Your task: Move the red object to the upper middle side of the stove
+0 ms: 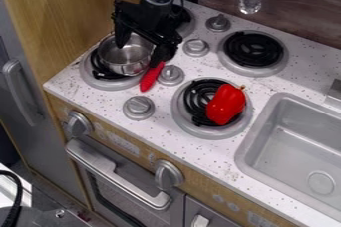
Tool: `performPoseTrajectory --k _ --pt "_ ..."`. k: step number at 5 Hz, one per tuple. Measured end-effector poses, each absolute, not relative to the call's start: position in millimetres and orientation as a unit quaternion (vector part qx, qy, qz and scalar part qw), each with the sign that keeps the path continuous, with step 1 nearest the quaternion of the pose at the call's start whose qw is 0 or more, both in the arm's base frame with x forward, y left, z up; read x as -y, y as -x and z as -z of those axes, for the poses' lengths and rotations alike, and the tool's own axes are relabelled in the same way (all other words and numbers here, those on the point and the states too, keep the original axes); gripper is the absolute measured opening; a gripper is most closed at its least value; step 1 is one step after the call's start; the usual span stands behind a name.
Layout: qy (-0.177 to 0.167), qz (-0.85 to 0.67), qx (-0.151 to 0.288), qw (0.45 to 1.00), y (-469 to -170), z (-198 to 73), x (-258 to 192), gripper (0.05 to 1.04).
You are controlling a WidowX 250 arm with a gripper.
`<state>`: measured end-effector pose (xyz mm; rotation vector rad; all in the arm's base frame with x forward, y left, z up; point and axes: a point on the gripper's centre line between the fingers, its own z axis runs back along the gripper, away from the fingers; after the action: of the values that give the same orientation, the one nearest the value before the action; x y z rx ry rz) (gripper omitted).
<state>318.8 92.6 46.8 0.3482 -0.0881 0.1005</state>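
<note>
**Pot in harm's way**

The tool (140,53) gapes wide, apparently empty, over the pot (126,57); dipping or swinging there could snag the red thing beside it. The red pepper (225,105) sits on a burner (196,100); a clumsy nudge could roll it.

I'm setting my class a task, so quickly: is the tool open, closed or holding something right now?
Tool: open, its fingers spread apart at the pot.
</note>
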Motion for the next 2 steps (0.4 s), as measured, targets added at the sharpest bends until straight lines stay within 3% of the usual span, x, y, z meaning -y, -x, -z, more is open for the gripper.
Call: performPoseTrajectory --k 2 --pt "-0.15 -0.019 0.021 0.988 -309.1 -24.2 -65.2 0.999"
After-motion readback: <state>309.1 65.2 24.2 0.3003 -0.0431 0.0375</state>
